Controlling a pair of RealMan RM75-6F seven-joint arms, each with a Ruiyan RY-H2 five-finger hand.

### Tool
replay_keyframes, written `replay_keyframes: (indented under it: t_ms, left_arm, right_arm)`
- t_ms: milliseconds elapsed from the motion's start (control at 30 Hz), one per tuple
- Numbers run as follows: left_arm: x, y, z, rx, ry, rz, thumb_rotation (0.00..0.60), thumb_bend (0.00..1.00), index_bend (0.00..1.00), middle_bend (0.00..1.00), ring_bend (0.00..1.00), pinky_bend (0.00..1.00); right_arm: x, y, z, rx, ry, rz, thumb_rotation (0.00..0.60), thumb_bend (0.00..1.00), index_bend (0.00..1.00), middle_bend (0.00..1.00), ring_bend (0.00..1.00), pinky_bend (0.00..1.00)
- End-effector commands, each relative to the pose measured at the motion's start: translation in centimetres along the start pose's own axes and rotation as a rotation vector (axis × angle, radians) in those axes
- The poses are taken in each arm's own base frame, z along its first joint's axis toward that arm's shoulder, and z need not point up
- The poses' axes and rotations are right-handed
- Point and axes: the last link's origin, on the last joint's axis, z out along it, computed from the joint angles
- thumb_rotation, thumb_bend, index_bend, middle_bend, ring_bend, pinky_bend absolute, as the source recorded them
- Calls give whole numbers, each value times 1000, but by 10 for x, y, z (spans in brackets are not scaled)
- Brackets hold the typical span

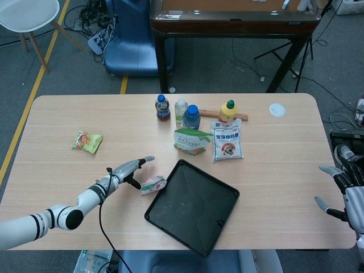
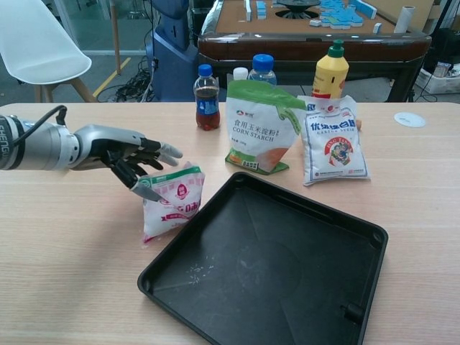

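The light wood table (image 2: 65, 266) has a matte grain and rounded corners. Nearest the robot a black square tray (image 2: 266, 266) lies on it, shallow, scuffed and dusty inside. Against the tray's left edge leans a small crinkled pink-and-white pouch (image 2: 172, 201). The left hand (image 2: 129, 154) is beside the pouch's top, its metal fingers spread; one fingertip is at the pouch, though I cannot tell if it touches. The right hand (image 1: 344, 190) hangs off the table's right edge, fingers apart, holding nothing. Farther back stand a glossy starch bag (image 2: 259, 129), a white sugar bag (image 2: 334, 144), a cola bottle (image 2: 207, 98) and a yellow bottle (image 2: 330, 72). A snack packet (image 1: 87, 141) lies far left. Beyond are grey floor, cables and a dark table (image 1: 227, 20).
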Motion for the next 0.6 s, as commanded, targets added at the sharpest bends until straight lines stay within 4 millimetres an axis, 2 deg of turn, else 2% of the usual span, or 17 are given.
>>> replay_keyframes:
  t_ms: [33,233,600]
  left_arm:
    - [0,-1,-9,-5,6,-2,600,197,0,7,0,98]
    - [3,1,-23,-24,30,-7,600,197,0,5,0,98]
    - [21,-1,-54,-35,106,-25,600,197,0,5,0,98]
  right_arm:
    - [0,0,0,3,0,0,600,210,233,281,60,60]
    - [-1,-1,1,9,-1,3,600,211,233,281,61,60]
    - [0,-1,3,20,4,7,600,211,233,281,60,60]
